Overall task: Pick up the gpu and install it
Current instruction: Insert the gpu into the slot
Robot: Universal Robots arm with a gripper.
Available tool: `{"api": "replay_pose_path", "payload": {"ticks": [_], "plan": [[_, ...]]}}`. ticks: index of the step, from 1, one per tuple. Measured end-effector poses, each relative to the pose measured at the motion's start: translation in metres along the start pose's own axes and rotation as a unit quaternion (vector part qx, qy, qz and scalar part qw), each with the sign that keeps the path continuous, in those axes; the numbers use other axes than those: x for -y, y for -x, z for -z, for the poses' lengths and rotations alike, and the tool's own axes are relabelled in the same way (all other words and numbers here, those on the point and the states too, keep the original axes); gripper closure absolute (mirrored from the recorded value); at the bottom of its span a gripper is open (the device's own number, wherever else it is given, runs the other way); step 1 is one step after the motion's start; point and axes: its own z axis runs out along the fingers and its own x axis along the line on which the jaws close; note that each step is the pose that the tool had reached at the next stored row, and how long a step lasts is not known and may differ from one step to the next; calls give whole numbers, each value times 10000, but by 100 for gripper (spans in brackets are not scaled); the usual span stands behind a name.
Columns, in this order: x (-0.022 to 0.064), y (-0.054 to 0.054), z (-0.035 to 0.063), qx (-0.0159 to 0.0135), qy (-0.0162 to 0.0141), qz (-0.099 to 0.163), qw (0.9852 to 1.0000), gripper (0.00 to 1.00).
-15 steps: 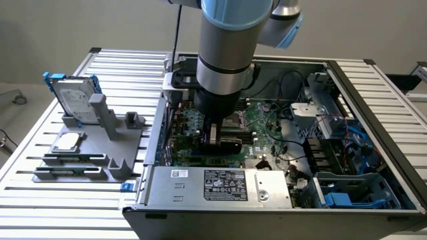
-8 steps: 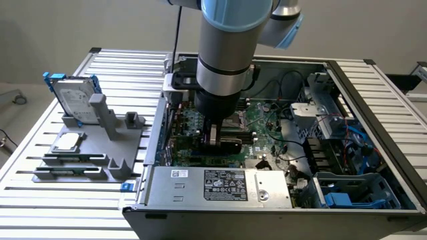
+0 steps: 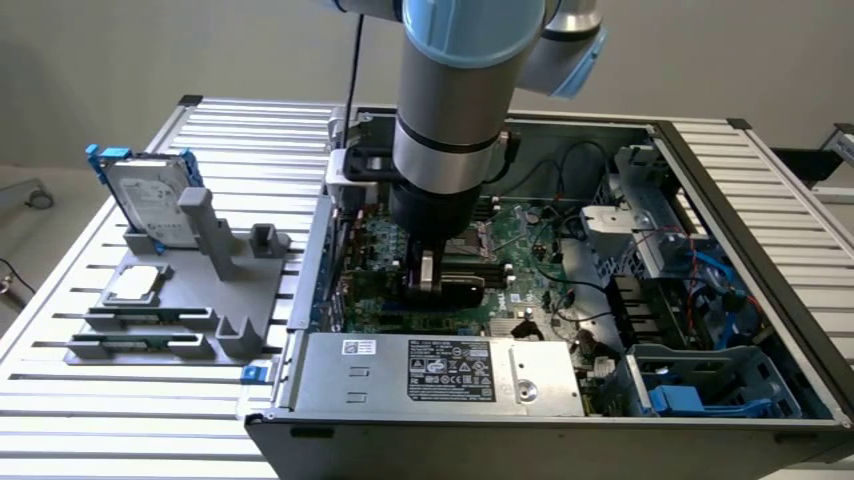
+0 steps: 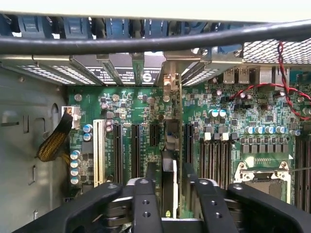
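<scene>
Near the left edge of the slatted metal table [image 3: 80, 400], a grey fixture [image 3: 200, 300] holds a hard drive in a blue frame [image 3: 140, 200] standing upright. A square CPU chip [image 3: 134, 285] lies flat just in front of it.

An open computer case [image 3: 747, 200] fills the middle and right of the table. The gripper [image 3: 434, 272] reaches down into it and stands part open around the gpu [image 3: 461, 293] over the green motherboard [image 3: 534, 250], near the case's left wall.

In the wrist view, the gripper's fingers stand open around the gpu [image 4: 171, 179], which is on edge between the long black expansion slots [image 4: 119, 150]. Its silver bracket [image 4: 170, 82] points at the rear slot openings. Whether its lower edge has entered a slot is hidden.

To do this well, the card likely needs to stay upright and parallel to the slot. The push should go straight down and evenly, with the bracket meeting its opening. The red wires [image 4: 282, 73] lie well apart.

The power supply [image 3: 441, 370] at the case's front edge carries a dark label and a white sticker. Most of their print is too small to read, but the brand DELL is legible.
</scene>
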Motion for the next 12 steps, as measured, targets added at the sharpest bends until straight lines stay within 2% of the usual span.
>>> {"api": "replay_pose_path", "payload": {"ticks": [1,4,12], "plan": [[-1,1,7,0,2,0,10000,60],[-3,4,43,1,7,-1,10000,60],[-17,19,217,1,37,-3,10000,60]]}}
